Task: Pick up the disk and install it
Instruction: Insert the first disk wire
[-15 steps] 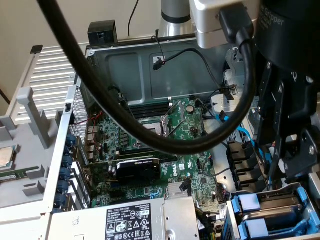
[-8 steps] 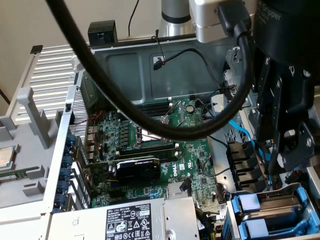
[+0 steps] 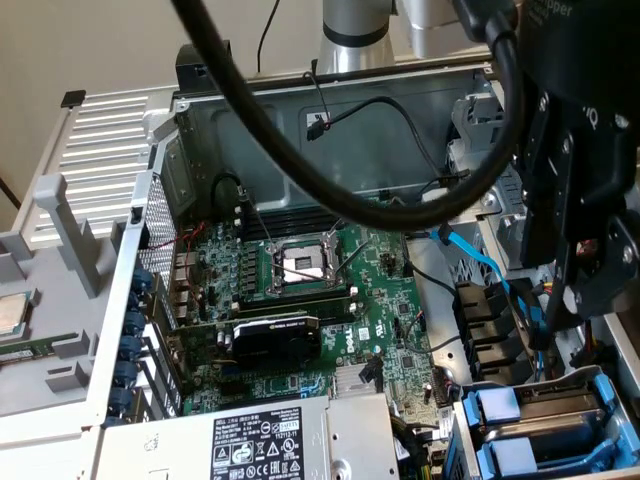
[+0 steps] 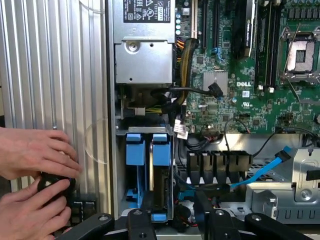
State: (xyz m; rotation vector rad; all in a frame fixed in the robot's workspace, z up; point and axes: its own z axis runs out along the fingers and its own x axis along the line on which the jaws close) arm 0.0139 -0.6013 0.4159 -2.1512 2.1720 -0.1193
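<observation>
Above the drive bay (image 4: 116, 170), gripper (image 4: 177, 227) pointing down, jaws apart

In the exterior view, the open case (image 3: 480, 90) lies on its side and carries the rest. On its floor sit the motherboard (image 3: 390, 330) at centre, the power supply (image 3: 260, 440) at six o'clock and the drive cage (image 4: 145, 129) at four o'clock. At nine o'clock, beside the case, a grey panel (image 3: 60, 370) bears a chip (image 3: 8, 315).
</observation>
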